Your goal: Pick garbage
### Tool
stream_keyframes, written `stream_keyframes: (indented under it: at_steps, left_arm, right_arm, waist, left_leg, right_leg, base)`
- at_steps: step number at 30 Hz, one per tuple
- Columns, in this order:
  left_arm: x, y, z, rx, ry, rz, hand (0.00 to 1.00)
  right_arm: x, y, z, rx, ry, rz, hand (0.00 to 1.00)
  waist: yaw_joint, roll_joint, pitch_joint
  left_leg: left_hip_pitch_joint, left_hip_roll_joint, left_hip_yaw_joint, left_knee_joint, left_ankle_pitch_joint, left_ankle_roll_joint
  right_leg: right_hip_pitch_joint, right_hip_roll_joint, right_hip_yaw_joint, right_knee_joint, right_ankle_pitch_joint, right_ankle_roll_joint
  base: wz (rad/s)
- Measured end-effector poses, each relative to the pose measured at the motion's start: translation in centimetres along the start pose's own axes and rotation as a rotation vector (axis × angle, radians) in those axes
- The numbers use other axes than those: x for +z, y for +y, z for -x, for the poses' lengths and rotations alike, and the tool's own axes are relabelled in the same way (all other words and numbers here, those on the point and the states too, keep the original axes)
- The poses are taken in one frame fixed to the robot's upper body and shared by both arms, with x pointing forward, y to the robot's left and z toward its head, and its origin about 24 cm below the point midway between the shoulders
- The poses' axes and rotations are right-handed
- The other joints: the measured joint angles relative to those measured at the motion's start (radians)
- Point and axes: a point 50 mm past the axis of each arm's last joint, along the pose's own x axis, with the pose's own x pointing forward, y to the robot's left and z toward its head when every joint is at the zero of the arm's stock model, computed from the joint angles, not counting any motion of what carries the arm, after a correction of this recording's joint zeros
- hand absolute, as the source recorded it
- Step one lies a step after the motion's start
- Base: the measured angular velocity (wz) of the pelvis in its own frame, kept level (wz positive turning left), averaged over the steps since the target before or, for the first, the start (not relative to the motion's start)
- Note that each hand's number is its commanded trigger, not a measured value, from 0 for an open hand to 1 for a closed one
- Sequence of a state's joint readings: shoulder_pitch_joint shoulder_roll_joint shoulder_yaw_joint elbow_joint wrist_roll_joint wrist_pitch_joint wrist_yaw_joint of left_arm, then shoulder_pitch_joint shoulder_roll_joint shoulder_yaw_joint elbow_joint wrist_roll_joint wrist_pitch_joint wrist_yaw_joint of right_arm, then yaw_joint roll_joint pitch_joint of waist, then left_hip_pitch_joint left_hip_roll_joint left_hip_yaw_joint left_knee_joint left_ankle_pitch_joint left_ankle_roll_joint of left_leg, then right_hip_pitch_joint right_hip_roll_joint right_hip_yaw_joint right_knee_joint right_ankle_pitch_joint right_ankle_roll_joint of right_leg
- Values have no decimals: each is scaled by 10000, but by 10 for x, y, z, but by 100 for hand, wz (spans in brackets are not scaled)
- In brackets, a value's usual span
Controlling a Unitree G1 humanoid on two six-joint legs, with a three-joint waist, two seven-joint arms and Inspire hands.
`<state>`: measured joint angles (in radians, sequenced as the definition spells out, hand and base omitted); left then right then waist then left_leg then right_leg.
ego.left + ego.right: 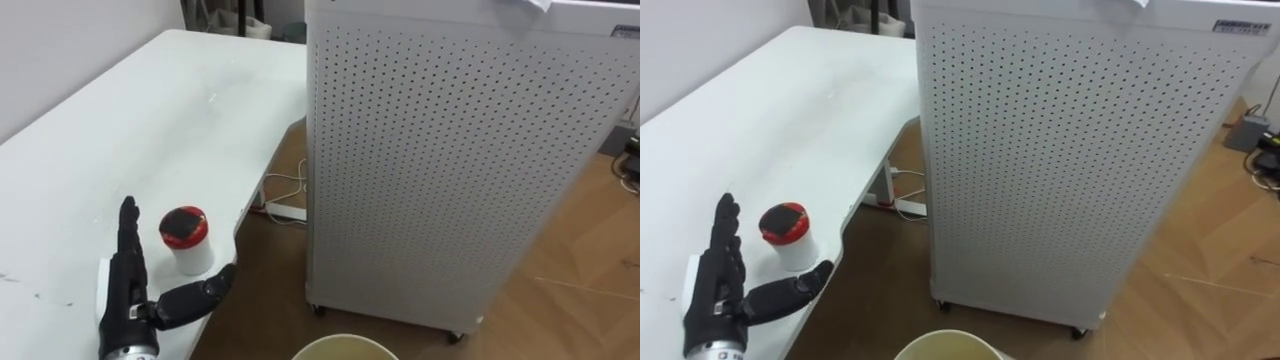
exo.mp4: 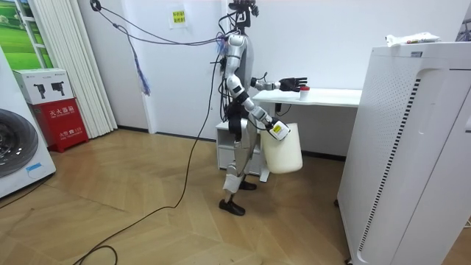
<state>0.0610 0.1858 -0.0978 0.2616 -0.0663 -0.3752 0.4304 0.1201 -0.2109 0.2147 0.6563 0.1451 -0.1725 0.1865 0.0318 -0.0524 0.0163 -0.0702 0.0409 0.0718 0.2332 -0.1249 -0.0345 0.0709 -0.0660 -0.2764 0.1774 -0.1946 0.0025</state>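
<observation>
A small white cup with a red lid (image 1: 186,238) stands near the front edge of the white table (image 1: 150,130). My left hand (image 1: 130,290) is held open above the table just left of the cup, fingers straight and thumb stretched out below it, with a small gap to the cup. In the room view I stand at the table's end, left hand (image 2: 293,82) reaching over it to the cup (image 2: 303,90). A cream bin (image 2: 282,151) hangs at my right hand (image 2: 274,126) by my hip. The bin's rim (image 1: 345,347) shows at the bottom edge.
A tall white perforated cabinet (image 1: 450,170) stands close on the right, leaving a narrow strip of wooden floor beside the table. A power strip (image 1: 283,211) with cables lies there. A washing machine (image 2: 18,151) and a red box (image 2: 62,121) stand at the room view's left.
</observation>
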Motion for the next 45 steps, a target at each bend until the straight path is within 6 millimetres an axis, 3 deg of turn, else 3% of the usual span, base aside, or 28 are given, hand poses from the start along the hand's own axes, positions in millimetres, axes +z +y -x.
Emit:
stream_keyframes:
  at_steps: [12,29,35,36,37,38,39,45]
  left_arm:
    - [-1,0,-1,18,84,-38,0]
    - [-6,-1,-3,58,397,-127,0]
    - [-15,1,-2,299,947,-269,0]
    - [-17,2,-2,332,1128,-306,16]
    - [-18,2,-2,375,1250,-200,56]
    - [-18,2,-2,388,1265,-201,84]
    - [-19,2,-1,424,1289,-211,100]
    - [-31,6,2,721,1875,-335,100]
  right_arm:
    - [-3,1,0,63,310,273,100]
    - [-4,2,-1,-129,442,221,100]
    - [-6,1,0,-145,690,229,100]
    - [-6,1,0,-148,693,235,100]
    - [-6,0,0,-155,699,247,100]
    - [-6,0,0,-159,703,253,100]
    - [-6,0,0,-165,720,259,100]
    - [-6,0,0,-216,768,226,100]
  waist:
    - [-129,42,26]
    - [-269,59,1]
    - [-258,39,-70]
    - [-263,33,-78]
    - [-264,31,-79]
    - [-260,31,-79]
    - [-252,32,-79]
    - [-244,61,-77]
  left_leg:
    - [114,3,58,-20,-35,53]
    - [123,-9,75,4,-40,60]
    - [149,-10,70,4,-40,61]
    - [155,-10,72,5,-40,61]
    - [161,-10,73,5,-40,60]
    - [163,-10,74,4,-40,61]
    - [185,-11,77,-7,-40,61]
    - [301,-9,88,-98,-40,60]
  right_leg:
    - [-39,-3,165,90,12,20]
    - [-48,0,274,80,16,29]
    - [-36,1,290,93,17,29]
    - [-34,1,290,97,17,29]
    - [-34,1,296,100,17,29]
    - [-33,0,299,100,17,29]
    - [-16,-1,307,97,18,30]
    - [30,2,385,100,18,30]
  base:
    - [-2]
    - [0]
    - [0]
    - [0]
    - [0]
    - [0]
    - [0]
    - [-3]
